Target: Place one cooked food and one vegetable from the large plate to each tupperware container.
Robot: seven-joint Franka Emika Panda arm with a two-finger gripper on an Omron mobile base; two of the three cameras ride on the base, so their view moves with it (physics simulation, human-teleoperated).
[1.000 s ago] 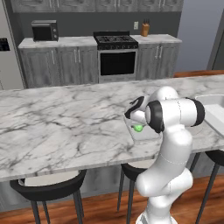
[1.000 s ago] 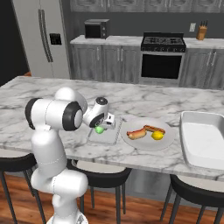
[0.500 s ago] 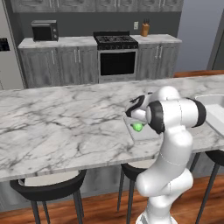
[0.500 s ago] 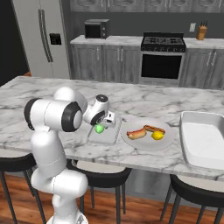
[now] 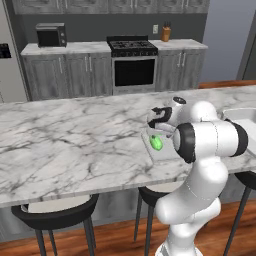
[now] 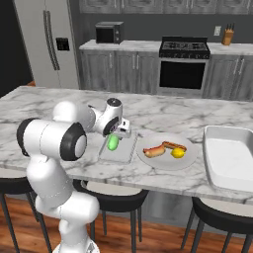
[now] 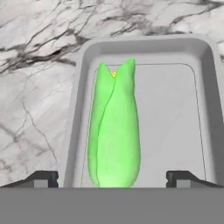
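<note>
The end effector (image 7: 112, 179) hovers just above the small pale grey rectangular tupperware tray (image 7: 205, 74) on the white-and-grey marble bench (image 6: 49, 101), its 2 dark fingertips (image 7: 41, 178) spread wide and touching nothing. Between them, a green husked corn cob (image 7: 114, 131) lies lengthwise in the tray, along one long wall. Beside the tray, the large round pale plate (image 6: 190, 157) carries a hot dog (image 6: 154, 149), a sausage (image 6: 174, 145) and a yellow lemon-like piece (image 6: 178, 153). The larger rectangular pale tray (image 6: 217, 160) sits further right.
</note>
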